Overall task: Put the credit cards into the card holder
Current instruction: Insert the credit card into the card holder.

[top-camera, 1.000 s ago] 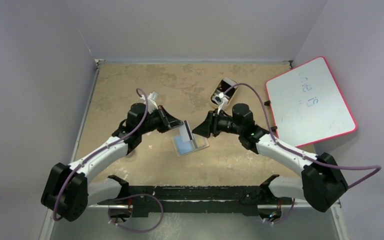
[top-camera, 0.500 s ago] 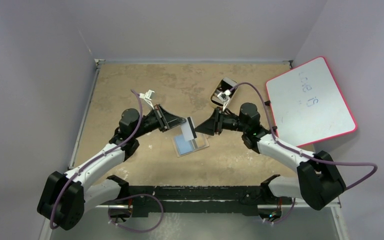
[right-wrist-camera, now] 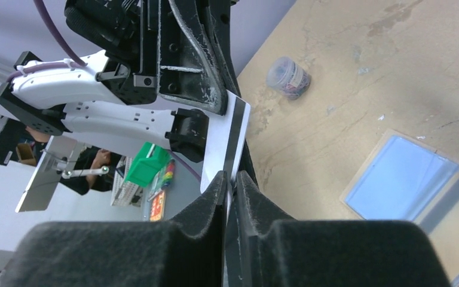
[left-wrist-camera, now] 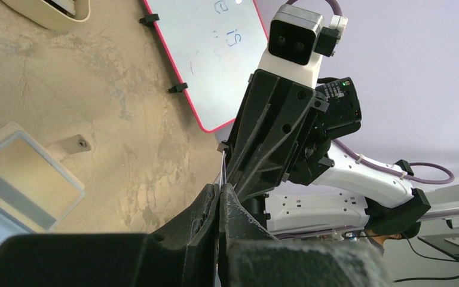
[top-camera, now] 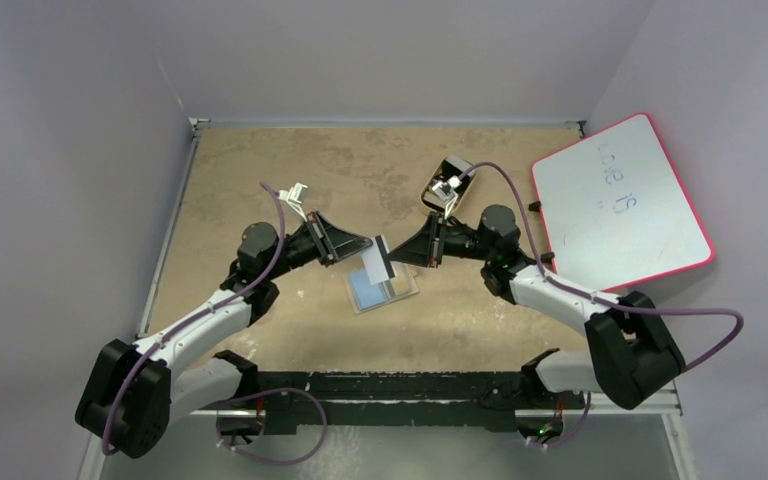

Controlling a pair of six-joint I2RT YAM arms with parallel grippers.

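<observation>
A white credit card with a black stripe hangs in the air between my two grippers, well above the card holder. My left gripper is shut on its upper left edge. My right gripper is shut on its right edge. In the right wrist view the card stands between my right gripper and the left fingers. In the left wrist view my left gripper pinches the card edge-on. The card holder lies open on the table, with a blue card in its left panel. The left wrist view also shows it.
A red-rimmed whiteboard lies at the right edge. A tan oval tray with small items stands behind my right gripper. A small clear jar stands on the table behind the left arm. Walls close in the back and both sides.
The card was already in the air and now hangs a little higher between both grippers. The left arm has risen a little. In the last half second little has moved.
</observation>
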